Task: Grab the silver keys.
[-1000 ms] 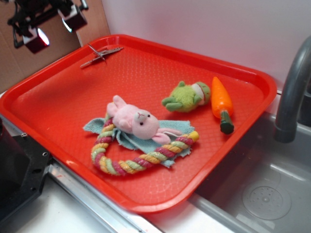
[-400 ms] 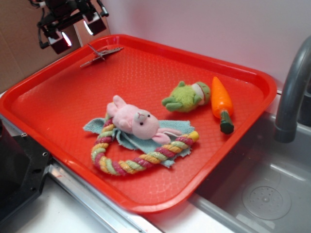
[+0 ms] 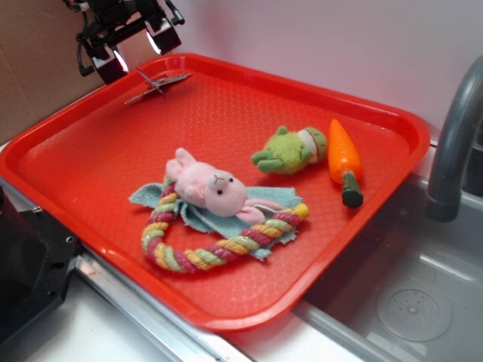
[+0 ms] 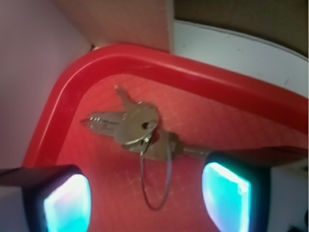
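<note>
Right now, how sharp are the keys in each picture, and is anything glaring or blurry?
Wrist view: the silver keys are fairly sharp, while the pincer pads blur into bright cyan glare. Exterior view: the keys are tiny thin strips, and the pincer pads glint white above the red tray.

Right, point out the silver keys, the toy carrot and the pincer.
silver keys [image 4: 137, 126]: wrist view, on the round key head.
toy carrot [image 3: 343, 154]: exterior view, on its orange body.
pincer [image 3: 136, 51]: exterior view, midway between its fingertips.

The exterior view looks down at an angle over the whole red tray [image 3: 90, 151] from its front. The wrist view looks close down at the tray's far corner, which both views share.
</note>
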Tool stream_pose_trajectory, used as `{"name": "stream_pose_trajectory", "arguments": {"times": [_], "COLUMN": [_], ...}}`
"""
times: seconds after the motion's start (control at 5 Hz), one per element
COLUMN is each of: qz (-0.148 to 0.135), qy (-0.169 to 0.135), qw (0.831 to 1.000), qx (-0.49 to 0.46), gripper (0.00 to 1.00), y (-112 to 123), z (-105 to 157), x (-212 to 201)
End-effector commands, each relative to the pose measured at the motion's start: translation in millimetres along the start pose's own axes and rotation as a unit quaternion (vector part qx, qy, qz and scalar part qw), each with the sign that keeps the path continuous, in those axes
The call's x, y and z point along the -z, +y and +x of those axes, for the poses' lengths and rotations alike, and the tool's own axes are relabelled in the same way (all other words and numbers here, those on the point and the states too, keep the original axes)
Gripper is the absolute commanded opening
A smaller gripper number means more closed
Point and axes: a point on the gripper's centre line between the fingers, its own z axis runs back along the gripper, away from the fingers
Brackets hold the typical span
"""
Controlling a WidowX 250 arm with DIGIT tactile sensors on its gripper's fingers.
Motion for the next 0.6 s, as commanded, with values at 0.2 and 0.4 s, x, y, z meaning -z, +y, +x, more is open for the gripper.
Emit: {"name": "stream_pose_trajectory", "arguments": {"times": [0.2, 0.4], "qz": [-0.030, -0.015], "qy": [-0.030, -0.031], "qw": [0.999, 0.999], "qx": [0.011, 0.011], "gripper": [1.00, 1.00], "y": [3, 10], "z": [6, 7], "x": [-27, -16]}}
